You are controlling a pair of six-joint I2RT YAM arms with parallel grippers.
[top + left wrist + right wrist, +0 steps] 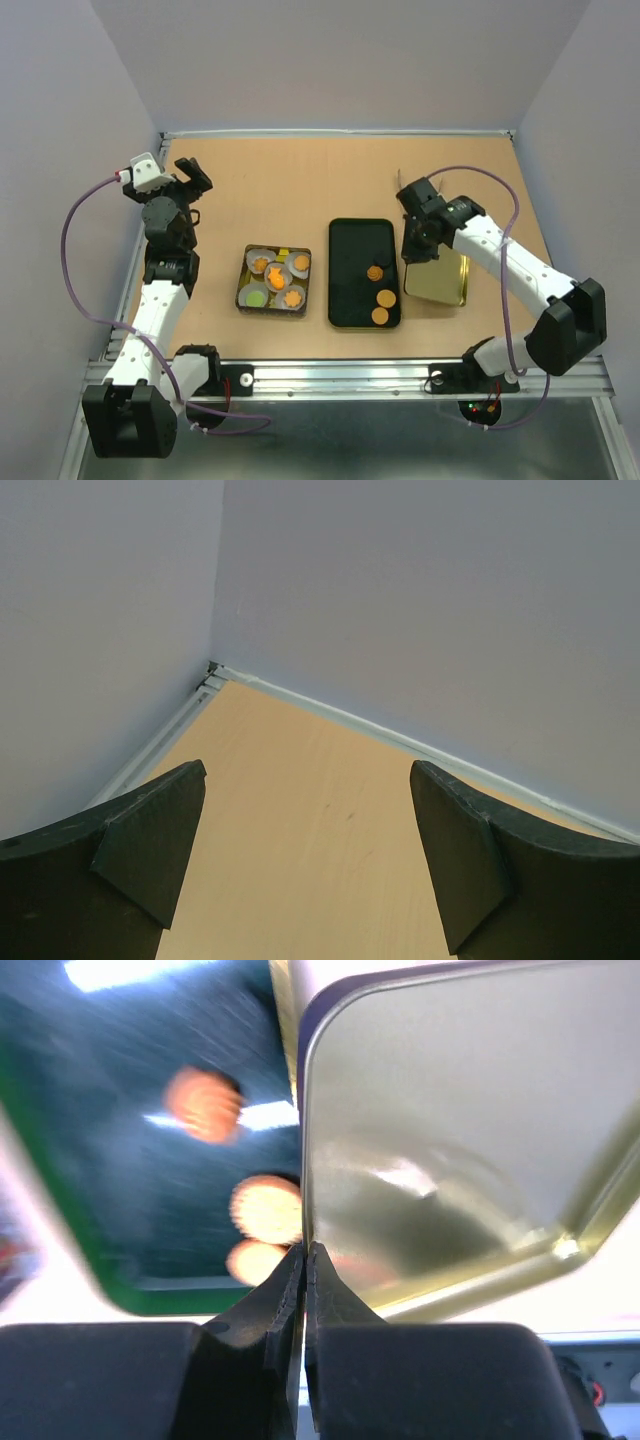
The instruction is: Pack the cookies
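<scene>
The left gripper (305,770) is at 10 o'clock on the tabletop (300,180), its fingers wide apart and holding nothing. At 8 o'clock, a small tin (240,287) holds paper cups (299,264) with cookies (272,270) inside. Four loose cookies (384,297) lie in the black tray (350,245) at 6 o'clock. At 4 o'clock, the right gripper (305,1250) pinches the edge of the gold lid (450,1110).
</scene>
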